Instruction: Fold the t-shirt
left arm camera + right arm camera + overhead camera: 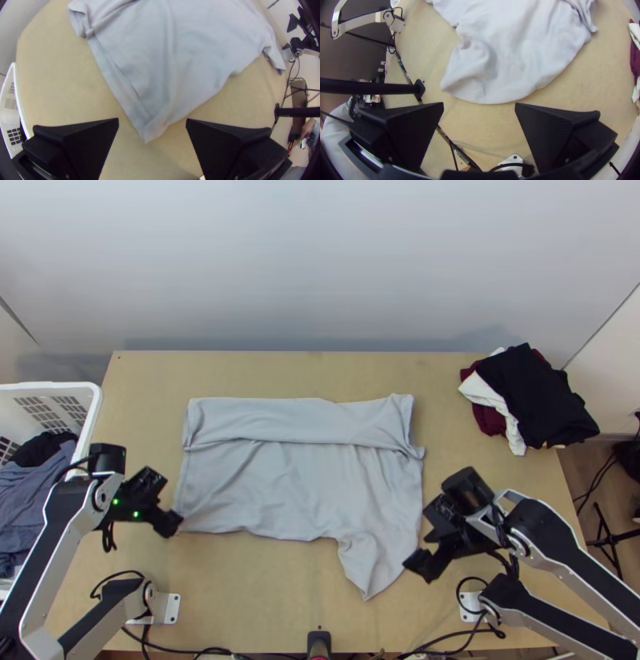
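T-shirt (pixel 296 480), long axis crosswise, sleeve (pixel 372 564) pointing nearward, left pincer (pixel 170 503) and right pincer (pixel 419 538) wide open, empty

1. I see the t-shirt (pixel 296 480) mid tbl (pixel 264 588), a bit L of ctr; its R end reaches closest to the near edge.
2. My L gripper (pixel 164 504) is nr its near L corner, btwn it & the basket (pixel 98 408).
3. My R gripper (pixel 424 540) is just R of its near R part.
4. Basket's beside the tbl's L edge, clothes (pixel 32 500) in it.
5. I see a garment pile (pixel 536 396) at the far R corner.
6. Wall (pixel 320 276) behind tbl; post (pixel 318 640) at near edge, approx mid.
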Tool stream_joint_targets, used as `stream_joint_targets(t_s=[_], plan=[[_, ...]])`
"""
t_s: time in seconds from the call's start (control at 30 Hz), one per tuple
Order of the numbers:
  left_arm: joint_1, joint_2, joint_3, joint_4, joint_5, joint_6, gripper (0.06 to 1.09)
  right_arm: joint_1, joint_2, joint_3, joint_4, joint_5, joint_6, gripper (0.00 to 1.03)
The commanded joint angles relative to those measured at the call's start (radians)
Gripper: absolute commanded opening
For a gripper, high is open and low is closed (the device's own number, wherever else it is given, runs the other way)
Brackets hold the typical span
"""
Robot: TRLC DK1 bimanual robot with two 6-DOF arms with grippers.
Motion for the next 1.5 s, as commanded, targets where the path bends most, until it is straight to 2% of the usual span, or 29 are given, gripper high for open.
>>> stream_joint_targets(t_s=[0.0,0.13,0.27,0.3,0.33,0.37,0.43,0.47,0.7,0.87,1.13,1.33,1.47], plan=[[0.006,-0.05,-0.063,-0.084,0.037,0.085,1.04,0.094,0.01,-0.01,-0.053,-0.012,-0.032,0.99],[0.009,-0.042,-0.112,-0.05,0.039,0.099,1.04,0.169,0.07,-0.016,-0.047,-0.012,-0.069,0.99],[-0.005,-0.035,-0.126,0.022,0.051,0.056,1.03,0.258,0.142,0.008,0.011,-0.007,-0.052,0.99],[-0.007,-0.035,-0.129,0.051,0.054,0.036,0.99,0.269,0.154,0.016,0.028,-0.004,-0.051,0.97],[-0.01,-0.035,-0.131,0.062,0.062,0.033,0.89,0.278,0.17,0.022,0.031,0.001,-0.051,0.96],[-0.011,-0.035,-0.132,0.072,0.083,0.031,0.73,0.286,0.183,0.027,0.037,0.01,-0.052,0.96],[-0.01,-0.036,-0.141,0.103,0.135,0.027,0.26,0.297,0.206,0.031,0.059,0.024,-0.054,0.96],[-0.01,-0.033,-0.151,0.117,0.141,0.024,0.09,0.3,0.219,0.036,0.067,0.024,-0.051,0.96],[-0.01,-0.032,-0.18,0.151,0.149,-0.012,0.1,0.356,0.288,0.045,0.139,0.017,-0.005,0.96],[-0.005,-0.03,-0.174,0.16,0.149,-0.012,0.1,0.424,0.341,0.065,0.237,0.019,0.066,0.96],[-0.01,-0.016,-0.18,0.21,0.149,-0.033,0.1,0.554,0.461,0.105,0.264,0.013,0.096,0.96],[-0.005,-0.01,-0.174,0.232,0.146,-0.036,0.1,0.608,0.522,0.05,0.31,0.126,0.08,0.96],[0.001,-0.01,-0.174,0.255,0.135,-0.038,0.1,0.608,0.55,0.042,0.327,0.192,0.081,0.84]])
